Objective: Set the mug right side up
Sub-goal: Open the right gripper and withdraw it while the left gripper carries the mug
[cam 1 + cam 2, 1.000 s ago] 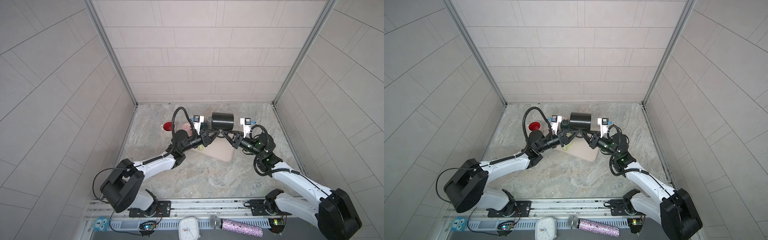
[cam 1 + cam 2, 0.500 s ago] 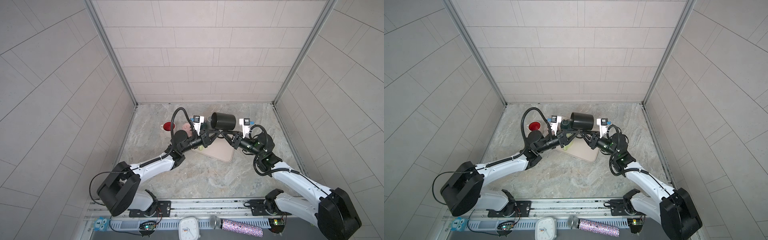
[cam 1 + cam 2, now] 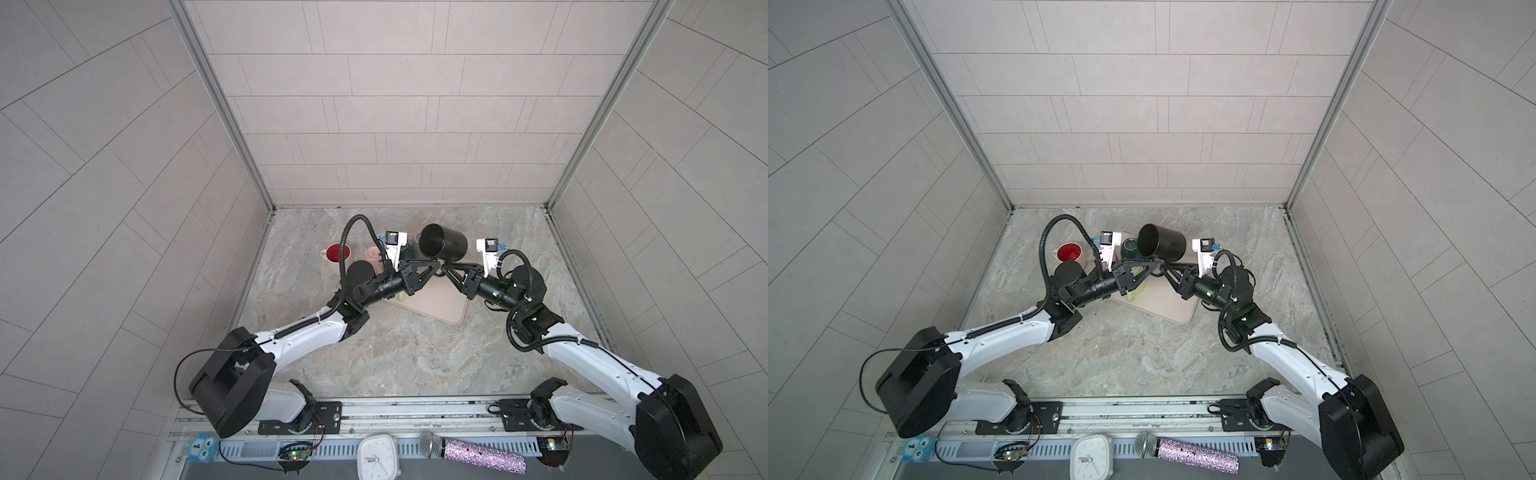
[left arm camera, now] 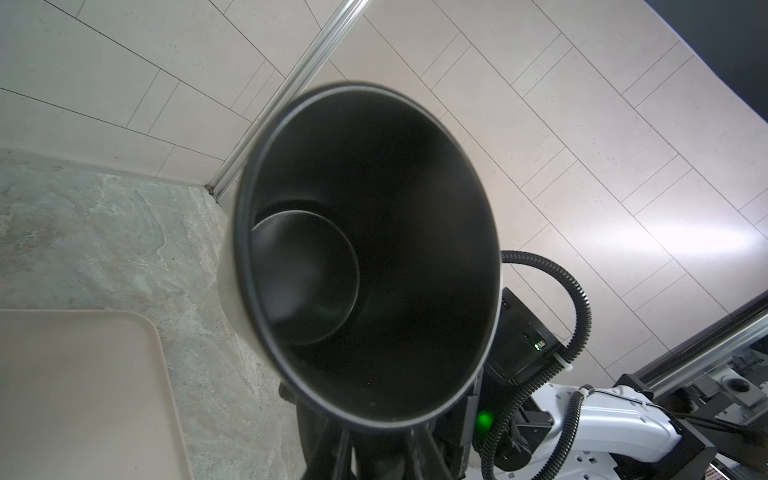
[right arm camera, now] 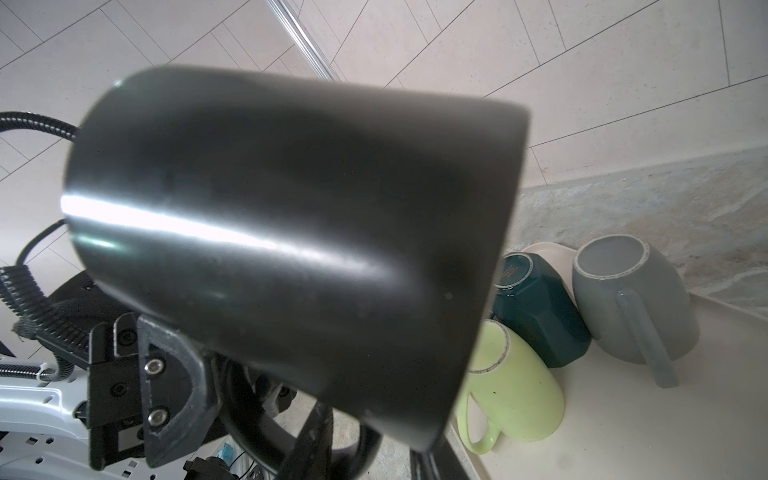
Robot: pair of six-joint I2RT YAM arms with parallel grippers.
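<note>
The black mug [image 3: 446,249] [image 3: 1163,248] hangs in the air above the far end of the beige tray [image 3: 436,307], tilted, with its mouth facing left and upward. The left wrist view looks straight into its empty inside [image 4: 374,249]; the right wrist view shows its glossy outer wall [image 5: 291,228]. Below it the two grippers meet tip to tip at the handle. My left gripper [image 3: 435,266] [image 3: 1152,262] is shut on the handle. My right gripper [image 3: 445,268] [image 5: 370,453] has its fingers apart, loosely around the handle with floor showing in the gap.
On the tray [image 5: 623,415] lie a lime green mug [image 5: 515,395], a teal mug [image 5: 536,307] and a grey mug [image 5: 636,299], bottoms up. A red-lined mug [image 3: 336,252] and a pink mug [image 3: 374,254] stand on the stone floor to the left. The back wall is close behind.
The black mug has swung from lying level to mouth tilted upward on the left. The right gripper's fingers have spread apart at the handle. The left gripper keeps its hold.
</note>
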